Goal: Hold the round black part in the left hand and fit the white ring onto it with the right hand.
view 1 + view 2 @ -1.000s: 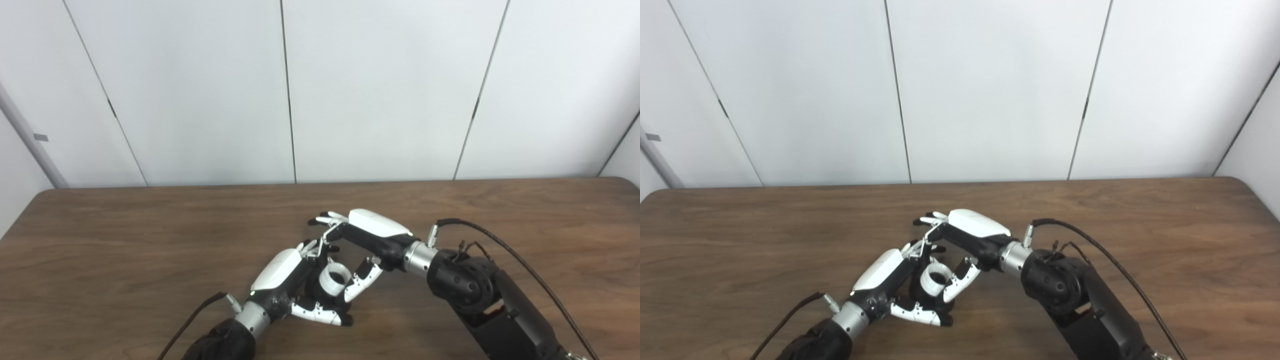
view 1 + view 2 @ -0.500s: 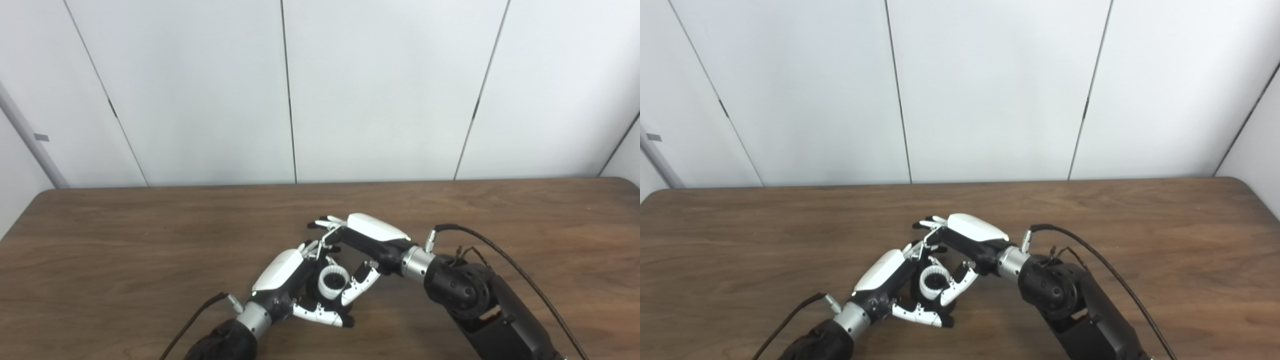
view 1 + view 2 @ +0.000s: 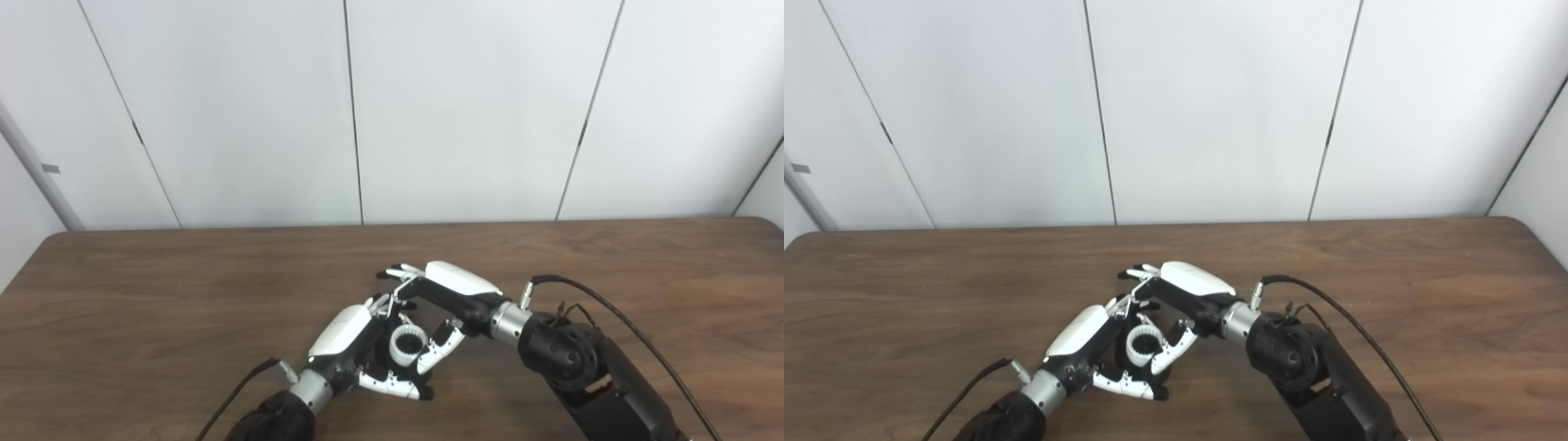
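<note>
Left hand [image 3: 352,343] cupping round black part [image 3: 392,361], white ring [image 3: 407,345] seated on top — right hand [image 3: 444,300] pinching the ring, wooden table [image 3: 153,318].

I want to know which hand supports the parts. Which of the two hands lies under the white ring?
The left hand: it cradles the white ring and the round black part from below, while the right hand arches over them from above.

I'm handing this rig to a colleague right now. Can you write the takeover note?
Left hand: cupping the round black part, low over the table.
Right hand: fingers and thumb around the white ring; grip looks closed.
Done: ring brought onto the black part, opening facing up.
Left: whether it is fully seated cannot be seen; press it home, then release.
</note>
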